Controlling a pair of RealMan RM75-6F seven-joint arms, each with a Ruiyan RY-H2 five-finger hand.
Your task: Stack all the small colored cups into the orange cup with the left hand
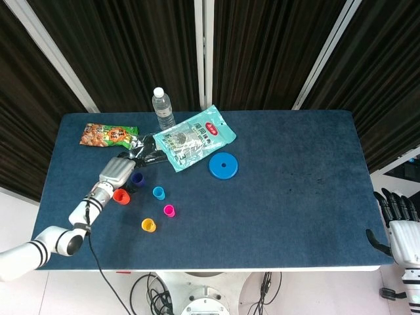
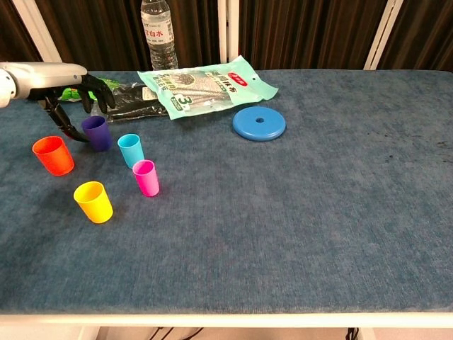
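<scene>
Left hand: my left hand (image 2: 85,95) sits in the upper left of the chest view, above and just behind the purple cup (image 2: 97,132). Dark fingers curl downward around it; I cannot tell whether they grip the cup or only hover.
Right hand: my right hand (image 1: 396,209) rests off the table edge at the lower right of the head view, fingers loosely apart, holding nothing.
Orange cup: the orange cup (image 2: 53,155) stands upright at the left edge of the chest view, just beside the purple cup, empty as far as I can see.
Other cups: the blue cup (image 2: 131,149), pink cup (image 2: 146,177) and yellow cup (image 2: 93,201) stand upright, each apart, to the right of and below the orange one. Nothing is stacked yet.
Clutter: a green snack packet (image 2: 205,86), a blue disc (image 2: 259,123) and a water bottle (image 2: 157,25) lie behind the cups.
Risk one: my judgement is that the forearm passes close over the orange cup; a low sweep could topple it.
Risk two: a shallow grip on the purple cup may let it slip or tilt during transfer.
Risk three: the blue cup stands near enough to be nudged by fingers closing.
</scene>
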